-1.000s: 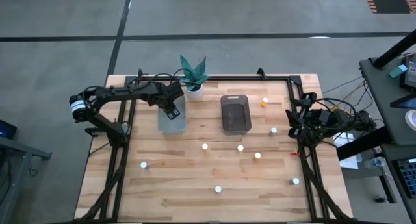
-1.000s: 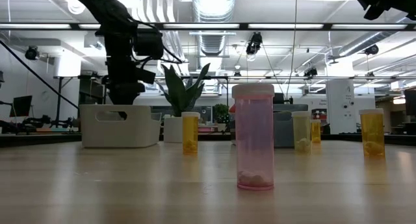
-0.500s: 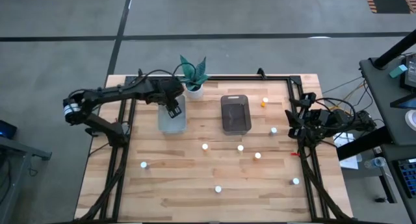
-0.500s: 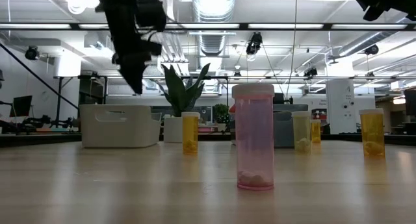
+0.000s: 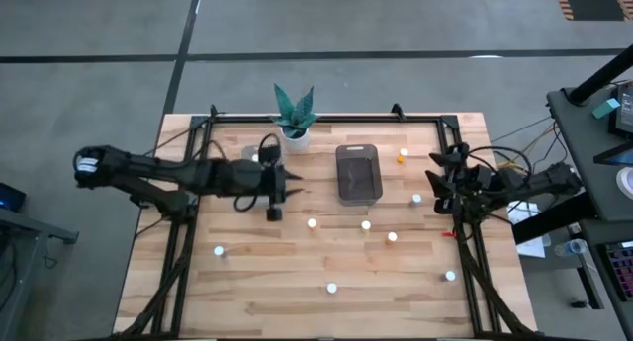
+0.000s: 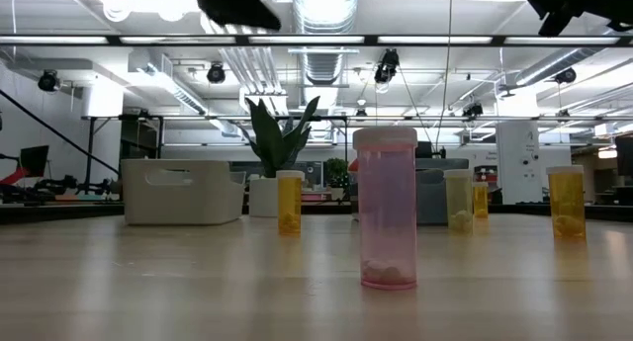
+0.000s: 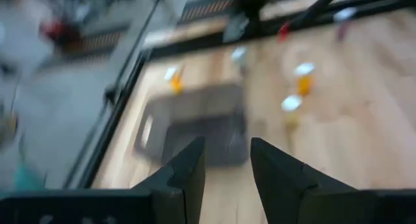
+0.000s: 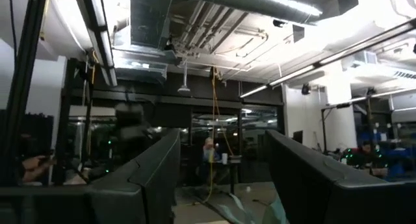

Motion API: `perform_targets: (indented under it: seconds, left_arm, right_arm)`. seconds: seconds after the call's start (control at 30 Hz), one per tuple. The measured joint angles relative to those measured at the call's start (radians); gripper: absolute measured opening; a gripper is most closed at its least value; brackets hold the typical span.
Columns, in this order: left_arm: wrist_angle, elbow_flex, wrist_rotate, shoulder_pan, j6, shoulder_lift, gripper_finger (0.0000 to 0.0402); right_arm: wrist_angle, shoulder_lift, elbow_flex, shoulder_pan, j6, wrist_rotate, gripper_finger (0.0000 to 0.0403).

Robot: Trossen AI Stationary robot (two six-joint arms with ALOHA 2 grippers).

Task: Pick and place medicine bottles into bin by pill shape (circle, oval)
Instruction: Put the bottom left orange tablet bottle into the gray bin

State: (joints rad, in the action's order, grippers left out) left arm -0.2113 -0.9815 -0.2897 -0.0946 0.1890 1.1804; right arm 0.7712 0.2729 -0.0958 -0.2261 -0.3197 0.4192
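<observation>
I have the left gripper (image 5: 294, 191) stretched out high over the table (image 5: 297, 292), just beside the dark tub (image 5: 359, 173) on its plant side; its arm covers most of the clear tub (image 5: 249, 159). From the left wrist camera its two fingers (image 7: 185, 178) stand a little apart with nothing between them, pointing at the dark tub (image 7: 195, 123). The right gripper (image 5: 435, 179) waits at the table's edge on the far side of the dark tub; its fingers (image 8: 149, 178) are part open and hold nothing. The bottles (image 5: 312, 222) stand loose on the wood, all outside the dark tub: one orange one (image 5: 402, 157) near the tub's far corner, white caps in a loose row in front of it, and more toward the near edge. The plant (image 5: 295, 112) sits near the dark tub at the back rail. In the low view, a pink bottle (image 6: 386, 208) stands nearest, with amber ones (image 6: 289, 201) behind.
</observation>
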Motion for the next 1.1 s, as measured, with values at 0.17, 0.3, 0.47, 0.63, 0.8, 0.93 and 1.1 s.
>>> perform_targets:
  seconds: [0.17, 0.3, 0.47, 0.63, 0.8, 0.93, 1.1]
  left_arm:
    - [0.153, 0.081, 0.005, -0.095, 0.210, -0.021, 0.0106]
    - [0.275, 0.170, 0.022, -0.109, 0.271, -0.040, 0.0106]
    - [0.379, 0.272, 0.046, -0.108, 0.305, -0.101, 0.0106]
    - [0.431, 0.318, 0.046, -0.108, 0.342, -0.208, 0.0106]
    - [0.436, 0.363, 0.046, -0.108, 0.345, -0.311, 0.0106]
    - [0.435, 0.399, 0.046, -0.108, 0.357, -0.369, 0.0106]
    - [0.434, 0.421, 0.043, -0.108, 0.372, -0.422, 0.0106]
  right_arm:
    - [-0.010, 0.138, -0.077, 0.000, 0.043, 0.001, 0.0215]
    - [-0.037, 0.253, -0.157, 0.000, 0.068, 0.001, 0.0215]
    - [-0.209, 0.381, -0.294, 0.000, 0.116, 0.001, 0.0215]
    - [-0.503, 0.503, -0.463, 0.000, 0.226, 0.000, 0.0215]
    - [-0.784, 0.642, -0.621, 0.000, 0.354, -0.001, 0.0214]
    - [-0.916, 0.752, -0.713, 0.000, 0.418, 0.000, 0.0215]
    - [-0.955, 0.882, -0.812, 0.000, 0.443, -0.009, 0.0214]
